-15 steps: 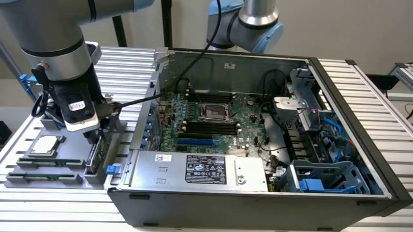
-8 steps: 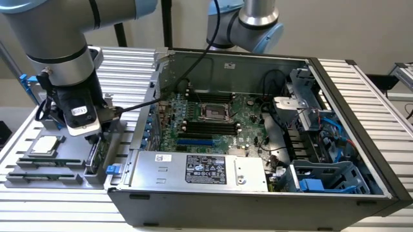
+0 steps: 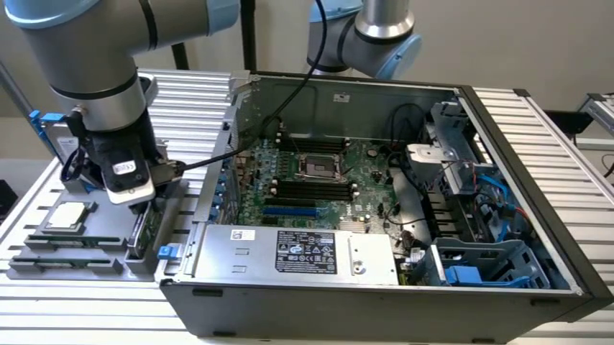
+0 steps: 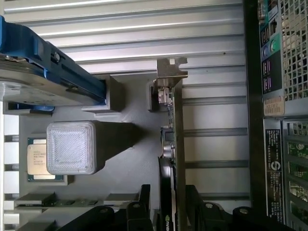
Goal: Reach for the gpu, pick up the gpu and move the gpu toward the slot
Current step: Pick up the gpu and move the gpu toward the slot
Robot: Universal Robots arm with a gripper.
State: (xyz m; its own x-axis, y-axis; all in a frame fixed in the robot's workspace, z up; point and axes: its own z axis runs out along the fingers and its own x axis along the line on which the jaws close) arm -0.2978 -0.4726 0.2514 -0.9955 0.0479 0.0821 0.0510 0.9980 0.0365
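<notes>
Wrist view: gripper (image 4: 168, 199) jaws straddled gpu (image 4: 179, 144) edge, narrow gap, unclamped. Card looked light, stiff, fragile; grip bare board edge.

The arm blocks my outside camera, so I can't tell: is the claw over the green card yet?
Observer: Yes. In the wrist view the claw sits right over the gpu, which stands on edge.
Operator: Where's its shiny end?
Observer: The silver bracket is at the end farthest from the claw.
Operator: Anything near it?
Observer: A grey block stands beside it, not touching.
</notes>
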